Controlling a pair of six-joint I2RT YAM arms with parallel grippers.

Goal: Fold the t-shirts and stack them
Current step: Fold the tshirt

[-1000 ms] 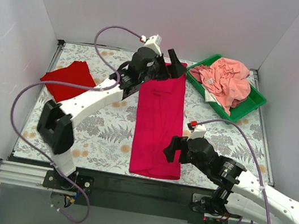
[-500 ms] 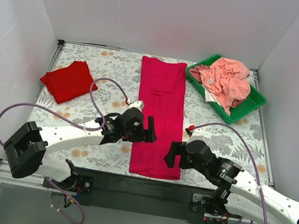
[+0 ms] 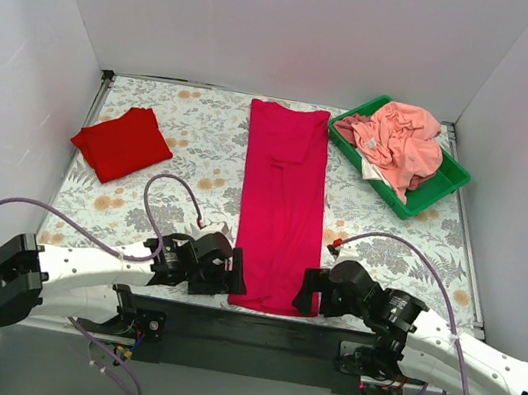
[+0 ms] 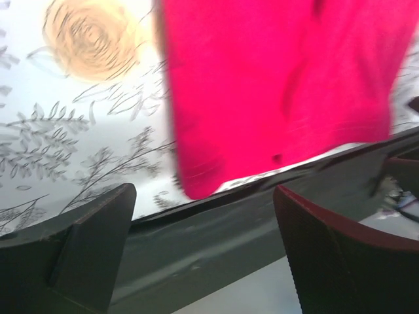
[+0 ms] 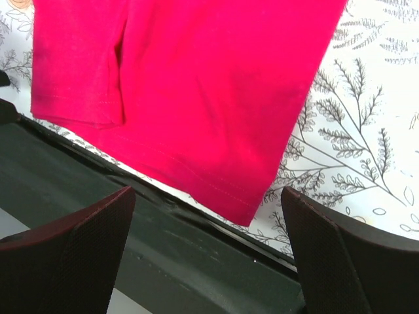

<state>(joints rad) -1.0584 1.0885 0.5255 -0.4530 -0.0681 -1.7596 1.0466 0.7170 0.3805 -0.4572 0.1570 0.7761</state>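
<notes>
By judgement, you are working at about the midpoint of the task. The scarlet-red t-shirt is lying folded into a compact packet at the far left of the tabletop. The crimson-magenta t-shirt is lying down the middle, folded lengthwise into a narrow strip running from the far edge to the near edge. Its cross folds are not yet made, and it is lying well apart from the red one, so the stacking is not yet done.

The left pincer is hovering at the strip's near left corner, fingers spread wide with nothing between them. The right pincer is hovering at the near right corner, likewise wide and empty. The next fold is probably calling for a grip on both near corners.

Count:
- Two t-shirts on the tabletop: one folded, one part folded.
- One green tray at the far right, holding a heap of salmon-pink garments; you cannot tell how many.
- Two pincers.
</notes>
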